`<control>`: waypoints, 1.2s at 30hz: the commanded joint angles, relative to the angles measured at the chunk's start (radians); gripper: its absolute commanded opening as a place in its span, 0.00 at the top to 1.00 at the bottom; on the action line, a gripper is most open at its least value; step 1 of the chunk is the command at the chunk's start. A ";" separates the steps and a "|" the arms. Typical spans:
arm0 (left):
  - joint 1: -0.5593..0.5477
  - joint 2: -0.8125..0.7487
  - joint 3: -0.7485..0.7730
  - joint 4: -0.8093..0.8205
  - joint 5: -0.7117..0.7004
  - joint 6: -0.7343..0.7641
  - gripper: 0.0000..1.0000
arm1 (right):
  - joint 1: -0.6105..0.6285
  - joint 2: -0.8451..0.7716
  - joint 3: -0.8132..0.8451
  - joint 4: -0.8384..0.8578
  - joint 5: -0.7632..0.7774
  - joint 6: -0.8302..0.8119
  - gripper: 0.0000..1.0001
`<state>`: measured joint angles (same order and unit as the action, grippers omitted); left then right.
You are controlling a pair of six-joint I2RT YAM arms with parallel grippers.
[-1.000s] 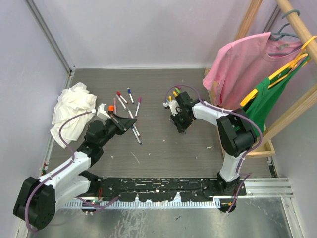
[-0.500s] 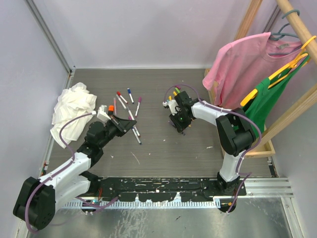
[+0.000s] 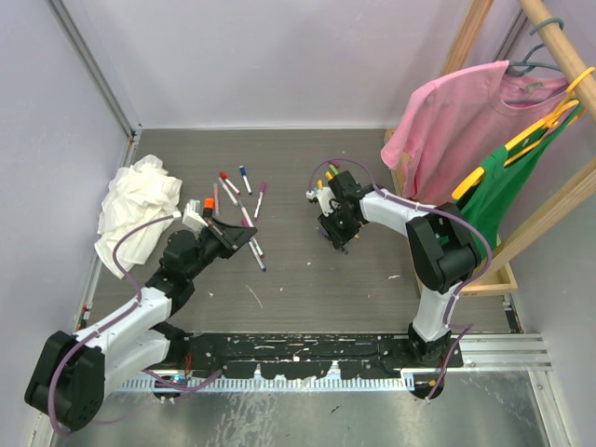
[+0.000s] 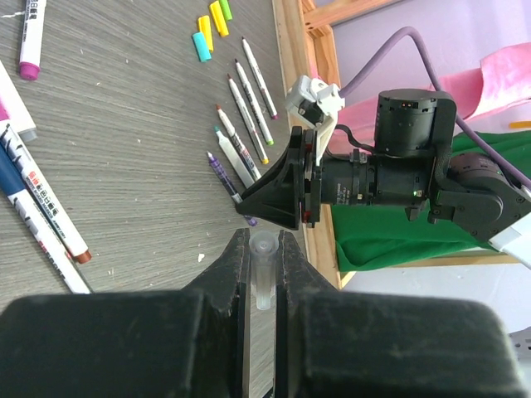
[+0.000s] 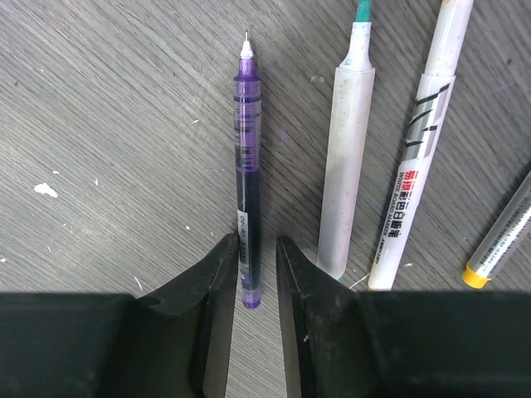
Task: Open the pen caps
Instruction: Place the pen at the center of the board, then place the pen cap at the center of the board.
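Note:
My left gripper point(image 4: 263, 249) is shut on a small translucent pen cap point(image 4: 263, 274), held above the table. In the top view it point(image 3: 244, 235) hovers beside several capped pens point(image 3: 237, 200). My right gripper point(image 5: 255, 265) is open, low over the table, its jaws either side of the rear end of a purple pen point(image 5: 246, 166) that lies flat with its bare tip pointing away. The pen rests against the left finger, with a gap on the other side. Loose yellow and teal caps point(image 4: 207, 29) lie beyond a row of uncapped pens point(image 4: 241, 99).
A white rag point(image 3: 138, 209) lies at the left wall. A wooden rack point(image 3: 503, 251) with a pink shirt point(image 3: 456, 121) and a green one point(image 3: 507, 186) stands on the right. Two white-barrelled pens point(image 5: 348, 149) lie just right of the purple pen.
My right jaws have parted from shut, leaving the purple pen lying on the table between them. The left gripper keeps its grip on the cap and has barely shifted.

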<state>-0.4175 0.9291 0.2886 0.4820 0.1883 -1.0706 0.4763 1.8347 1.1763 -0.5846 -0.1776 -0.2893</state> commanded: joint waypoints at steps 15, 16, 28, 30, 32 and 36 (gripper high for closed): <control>0.002 0.104 0.031 0.132 0.047 -0.035 0.98 | -0.009 -0.173 0.011 0.033 -0.100 0.001 0.67; 0.002 0.117 0.041 0.131 0.051 -0.034 0.98 | -0.011 -0.191 0.009 0.036 -0.112 -0.002 0.67; -0.035 0.428 0.292 -0.025 0.041 -0.025 0.99 | -0.058 -0.348 -0.032 0.088 -0.205 -0.011 0.67; -0.057 0.498 0.380 -0.152 0.002 -0.011 0.97 | -0.065 -0.355 -0.032 0.089 -0.210 -0.013 0.68; -0.084 0.572 0.491 -0.290 -0.045 0.001 0.97 | -0.074 -0.361 -0.033 0.089 -0.216 -0.013 0.68; -0.139 0.756 0.747 -0.539 -0.130 0.026 1.00 | -0.091 -0.375 -0.036 0.094 -0.222 -0.012 0.68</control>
<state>-0.5110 1.5631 0.8268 0.2142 0.1539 -1.0878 0.4000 1.5131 1.1381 -0.5297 -0.3698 -0.2935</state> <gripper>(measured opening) 0.070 0.323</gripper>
